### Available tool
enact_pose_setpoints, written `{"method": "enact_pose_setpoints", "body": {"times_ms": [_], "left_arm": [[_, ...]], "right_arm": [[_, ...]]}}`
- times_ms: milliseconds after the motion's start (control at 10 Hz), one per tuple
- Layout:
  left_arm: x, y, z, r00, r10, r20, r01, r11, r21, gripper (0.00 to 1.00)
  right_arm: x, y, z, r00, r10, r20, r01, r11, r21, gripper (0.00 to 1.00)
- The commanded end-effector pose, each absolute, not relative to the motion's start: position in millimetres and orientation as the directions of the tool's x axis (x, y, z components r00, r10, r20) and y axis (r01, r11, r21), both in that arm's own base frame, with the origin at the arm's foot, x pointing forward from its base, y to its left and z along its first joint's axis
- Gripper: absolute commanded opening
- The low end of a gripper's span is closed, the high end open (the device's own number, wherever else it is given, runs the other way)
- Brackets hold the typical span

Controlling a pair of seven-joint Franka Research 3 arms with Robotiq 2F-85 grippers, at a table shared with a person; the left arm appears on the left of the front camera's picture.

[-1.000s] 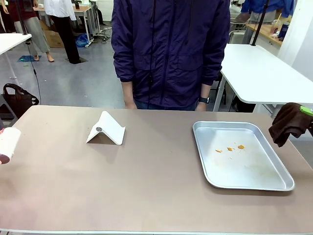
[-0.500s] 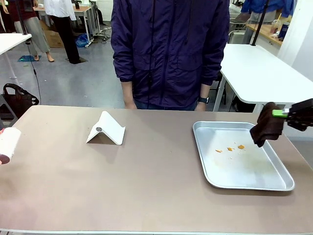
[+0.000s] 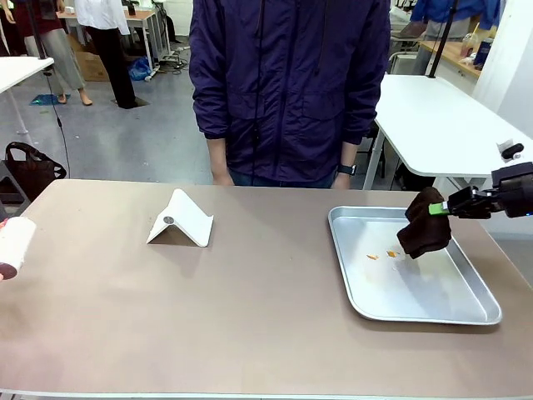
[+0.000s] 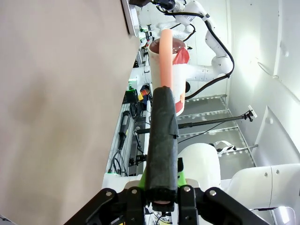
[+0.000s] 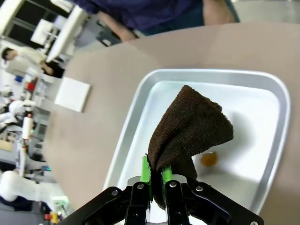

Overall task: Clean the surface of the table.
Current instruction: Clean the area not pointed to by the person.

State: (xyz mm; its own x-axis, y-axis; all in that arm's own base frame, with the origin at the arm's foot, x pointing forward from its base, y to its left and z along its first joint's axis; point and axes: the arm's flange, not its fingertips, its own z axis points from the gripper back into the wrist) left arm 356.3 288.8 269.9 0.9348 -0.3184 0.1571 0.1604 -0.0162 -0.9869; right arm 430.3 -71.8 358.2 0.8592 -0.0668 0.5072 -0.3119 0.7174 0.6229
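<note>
The brownish-taupe table (image 3: pixel 250 325) spans the front view. My right gripper (image 3: pixel 441 208) comes in from the right and is shut on a dark brown cloth (image 3: pixel 424 228) that hangs over the right half of a metal tray (image 3: pixel 354 287), just above some orange crumbs (image 3: pixel 391 253). In the right wrist view the cloth (image 5: pixel 190 126) droops from my gripper (image 5: pixel 154 180) beside a crumb (image 5: pixel 208 159). My left gripper (image 4: pixel 161 191) is shut on the black handle of a lint roller (image 4: pixel 161 140), whose white head (image 3: pixel 12 244) shows at the table's left edge.
A white folded stand (image 3: pixel 181 218) sits left of centre on the table. A person in a dark jacket (image 3: pixel 291 83) stands at the far edge with arms down. A white-topped table (image 3: pixel 441 125) stands beyond the right end.
My right gripper has carried the cloth leftward from the table's right edge to above the tray, close over the crumbs. The roller at the left has not moved.
</note>
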Motion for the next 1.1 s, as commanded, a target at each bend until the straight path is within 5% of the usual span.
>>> {"method": "enact_pose_setpoints", "body": {"times_ms": [0,1000], "left_arm": [[353.7,287.8,275.4,0.936,-0.308,0.172,0.172,-0.026,-0.985,0.22],[353.7,287.8,275.4,0.936,-0.308,0.172,0.172,-0.026,-0.985,0.22]], "right_arm": [[446.9,-74.7,349.0,0.854,-0.029,0.519,-0.313,0.768,0.559,0.11],[474.7,-15.5,254.8,0.924,0.069,0.375,-0.282,0.785,0.551,0.11]]}}
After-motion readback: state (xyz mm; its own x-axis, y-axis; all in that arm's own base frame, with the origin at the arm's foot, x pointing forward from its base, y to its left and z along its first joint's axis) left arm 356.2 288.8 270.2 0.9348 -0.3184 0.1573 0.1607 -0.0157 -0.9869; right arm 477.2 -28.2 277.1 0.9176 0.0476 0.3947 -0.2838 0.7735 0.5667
